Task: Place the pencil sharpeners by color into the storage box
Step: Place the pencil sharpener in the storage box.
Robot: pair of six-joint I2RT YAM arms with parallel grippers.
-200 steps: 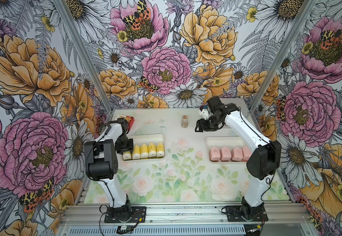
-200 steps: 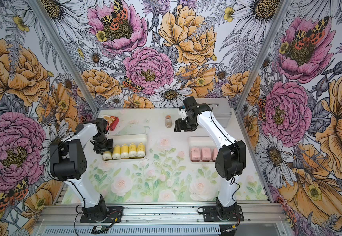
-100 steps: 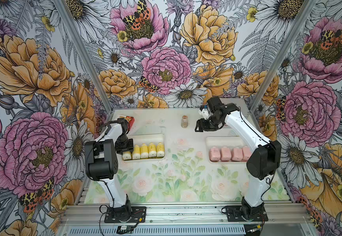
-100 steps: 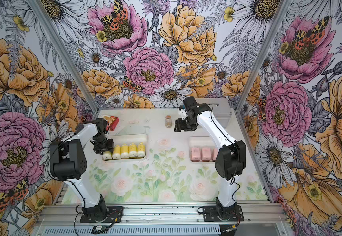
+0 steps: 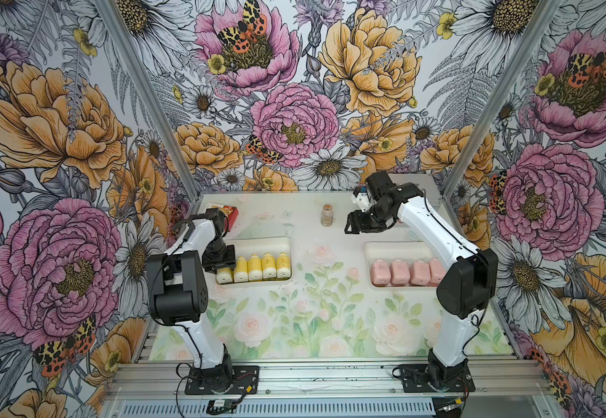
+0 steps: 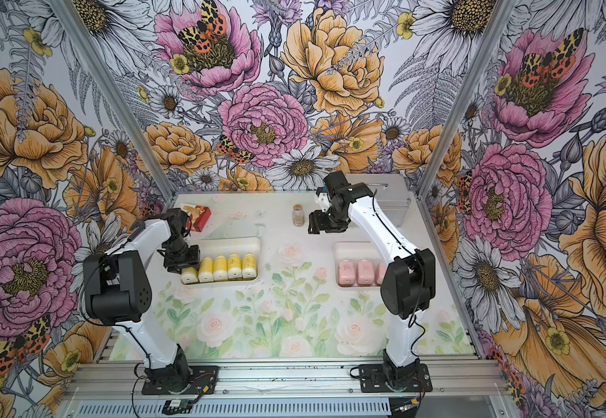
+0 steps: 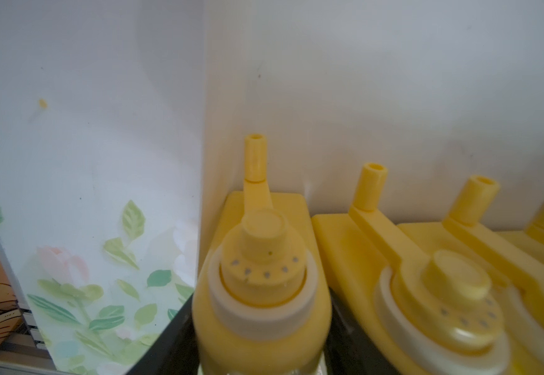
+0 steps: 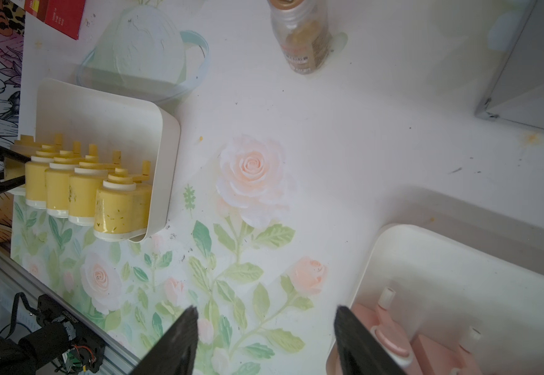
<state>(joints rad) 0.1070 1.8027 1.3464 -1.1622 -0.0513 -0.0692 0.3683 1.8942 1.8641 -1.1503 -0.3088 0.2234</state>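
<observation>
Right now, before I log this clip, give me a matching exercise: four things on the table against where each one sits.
Things:
1. yellow pencil sharpeners
2. pink pencil sharpeners
3. small clear jar
4. red carton

Places:
A. standing alone, far middle of the table
B. in the left white tray
C. lying in the far left corner
D. in the right white tray

Pairs: 1-B, 2-D, 3-A, 4-C
</observation>
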